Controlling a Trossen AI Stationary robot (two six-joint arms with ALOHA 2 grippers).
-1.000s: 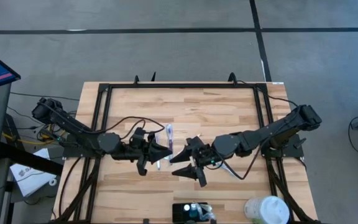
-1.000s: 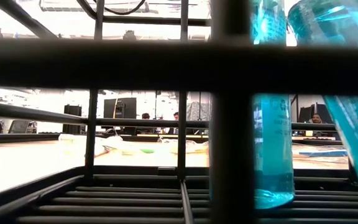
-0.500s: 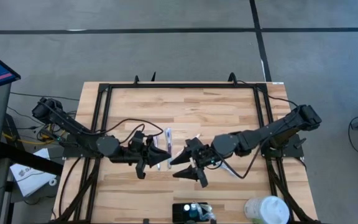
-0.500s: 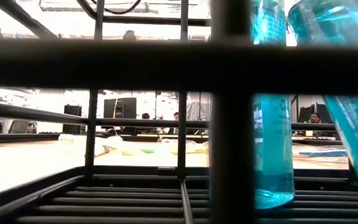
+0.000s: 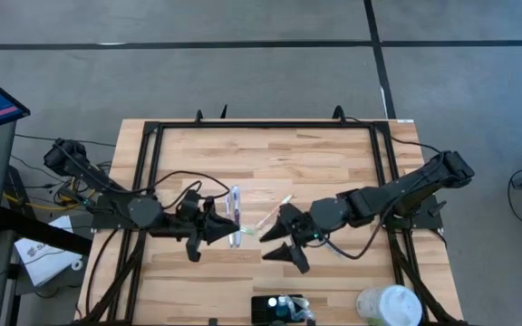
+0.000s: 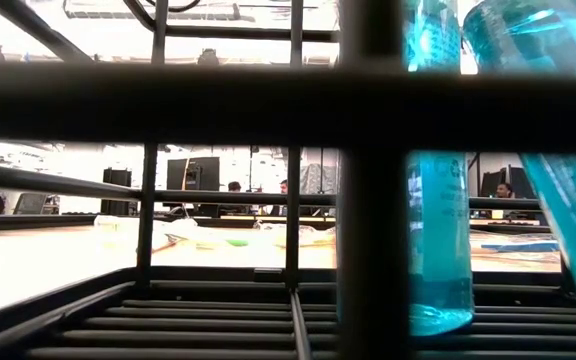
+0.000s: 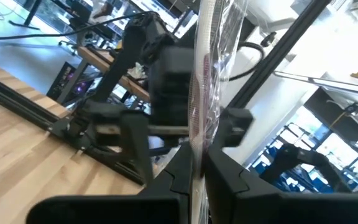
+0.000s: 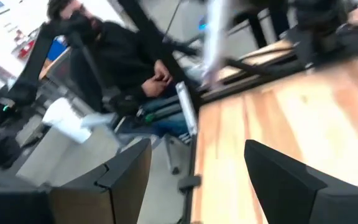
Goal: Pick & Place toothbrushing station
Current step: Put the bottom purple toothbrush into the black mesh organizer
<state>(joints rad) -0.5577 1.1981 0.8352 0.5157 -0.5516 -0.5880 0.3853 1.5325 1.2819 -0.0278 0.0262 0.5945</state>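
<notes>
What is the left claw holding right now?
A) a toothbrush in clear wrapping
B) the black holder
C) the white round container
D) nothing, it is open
A: the left claw is shut on a wrapped toothbrush that stands up between its fingers in the left wrist view; from above, the same toothbrush sits at that claw's tip.

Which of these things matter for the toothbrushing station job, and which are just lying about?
Job: toothbrushing station; wrapped toothbrush clamped in the left pincer; loose toothbrush beside the open right pincer.
Lying about: white round container; black table frame.
</notes>
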